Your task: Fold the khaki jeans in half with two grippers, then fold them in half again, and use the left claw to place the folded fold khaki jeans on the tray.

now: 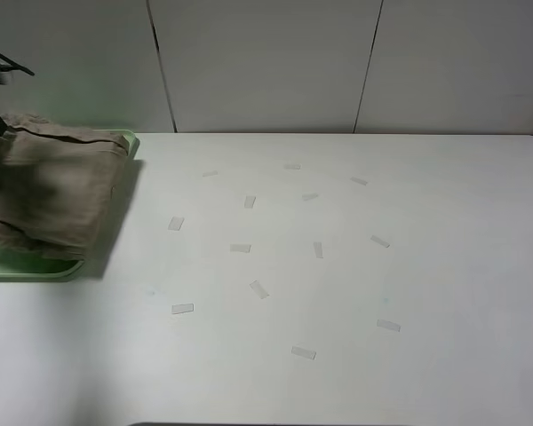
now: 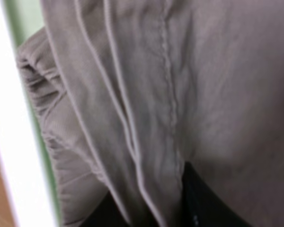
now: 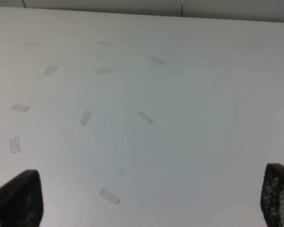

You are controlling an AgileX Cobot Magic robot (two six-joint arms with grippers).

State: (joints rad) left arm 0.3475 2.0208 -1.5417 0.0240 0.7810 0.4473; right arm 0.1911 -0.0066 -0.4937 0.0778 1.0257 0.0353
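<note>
Folded tan cotton shorts with stitched seams and a gathered waistband, the khaki jeans (image 1: 58,186), hang bunched over the large flat pale-green plastic tray (image 1: 35,266), bottom folds seemingly just touching or just above it, one corner spilling past the tray's far rim. Soft, limp, light cloth by the look of it: sags wherever unsupported, slides little on itself, nothing fragile. Best held where several layers stack, at the thick seamed fold, so the bundle stays together; a pinch on a single layer would likely let the folds fall open.

Left claw (image 2: 180,198), a slim black pincer, seen only as dark finger parts buried in the cloth in the left wrist view: nearly closed, pinching a fold of the jeans. Right gripper (image 3: 146,198), black mesh-faced fingers at both edges of its wrist view, spread wide, holding nothing, hanging over bare tabletop well away from the tray.

Smooth white table (image 1: 338,266), matte, flat, carrying scattered small strips of pale tape (image 1: 258,288) beside the tray and farther off. Beyond the tray, plain white wall panels (image 1: 266,62) with dark vertical joints.
</note>
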